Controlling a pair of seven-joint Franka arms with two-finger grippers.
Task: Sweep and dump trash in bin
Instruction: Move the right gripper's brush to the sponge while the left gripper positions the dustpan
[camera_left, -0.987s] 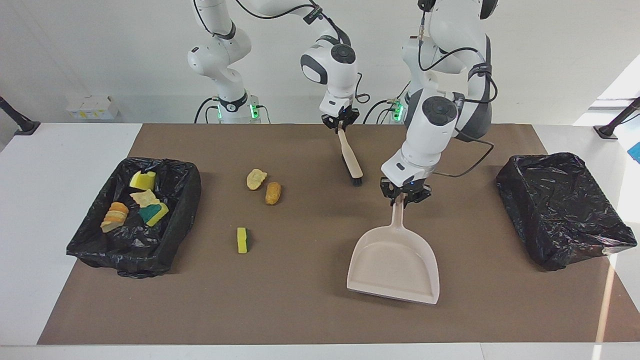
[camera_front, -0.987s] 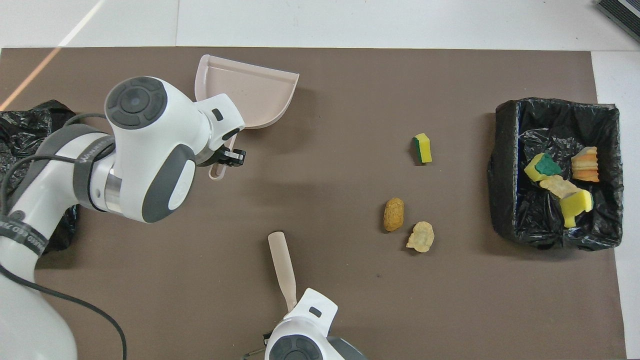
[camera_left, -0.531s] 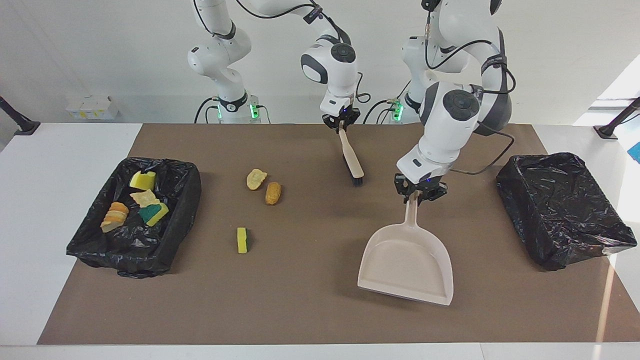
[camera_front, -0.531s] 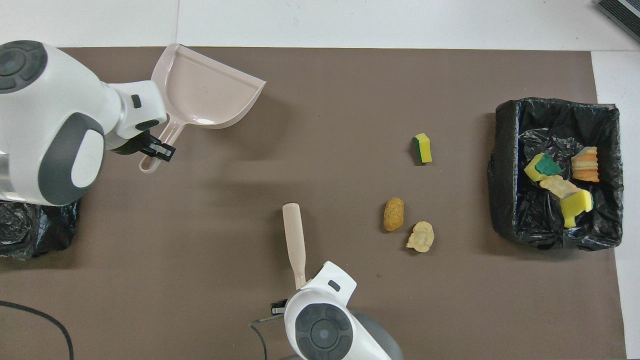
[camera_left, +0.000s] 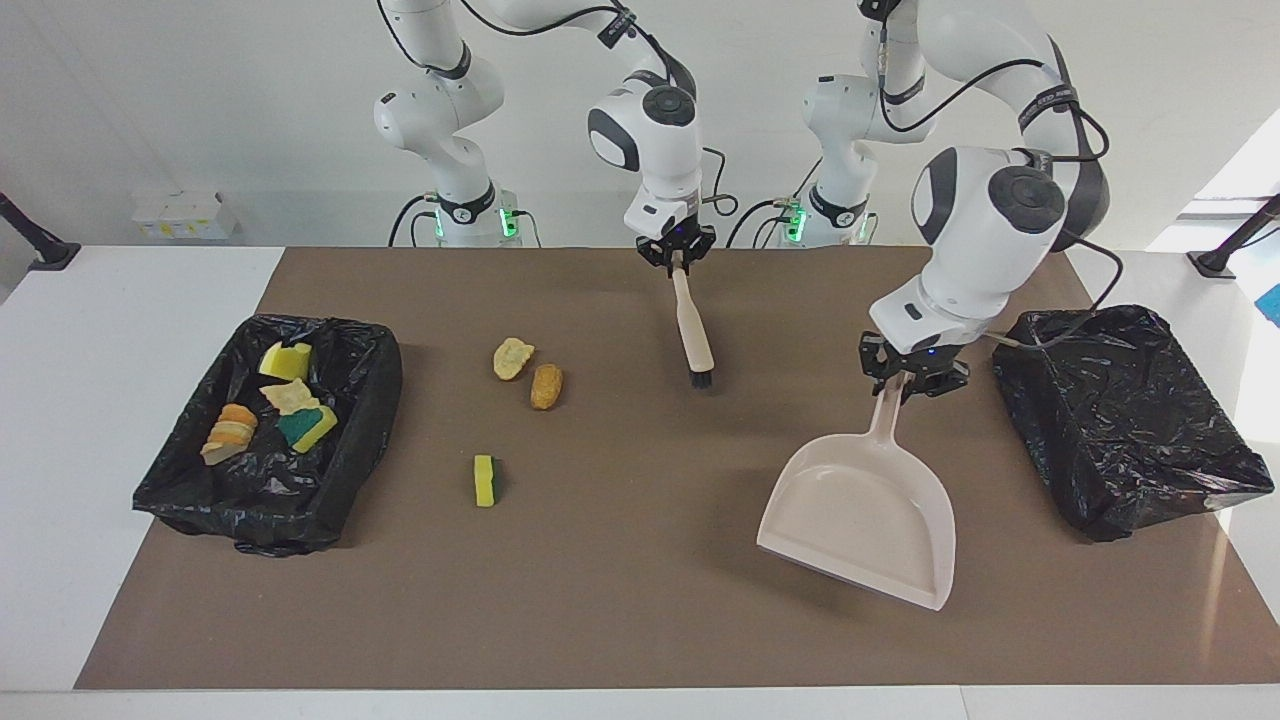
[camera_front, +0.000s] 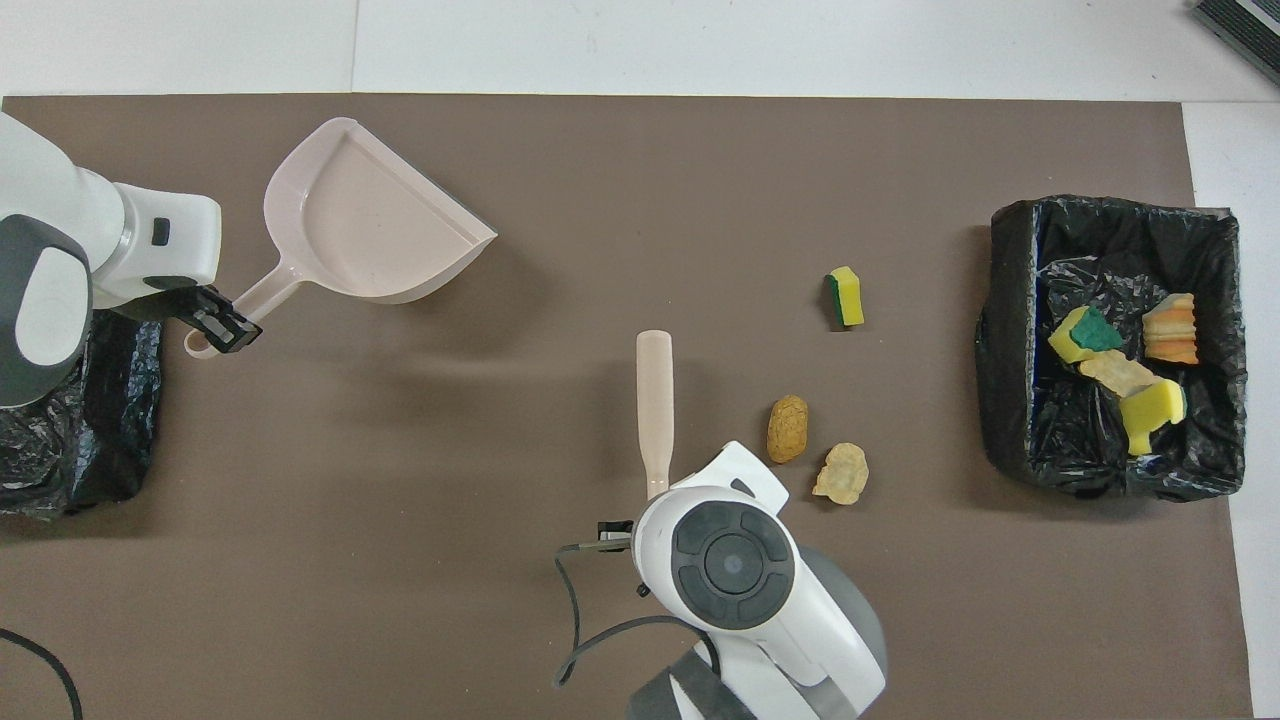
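My left gripper is shut on the handle of the pale pink dustpan, held well above the mat beside the empty black bin; the pan also shows in the overhead view. My right gripper is shut on the brush, bristles down, clear of the mat. Three trash pieces lie loose on the mat: a tan lump, an orange-brown oval lump and a yellow, green-backed sponge chunk. Several more pieces lie in the lined bin at the right arm's end.
A brown mat covers the middle of the white table. In the overhead view the brush stands beside the oval lump and tan lump; the sponge chunk lies farther from the robots.
My left gripper has carried the dustpan toward the left arm's end of the table, next to the empty bin, turning it. My right gripper has brought the brush closer to the loose trash.
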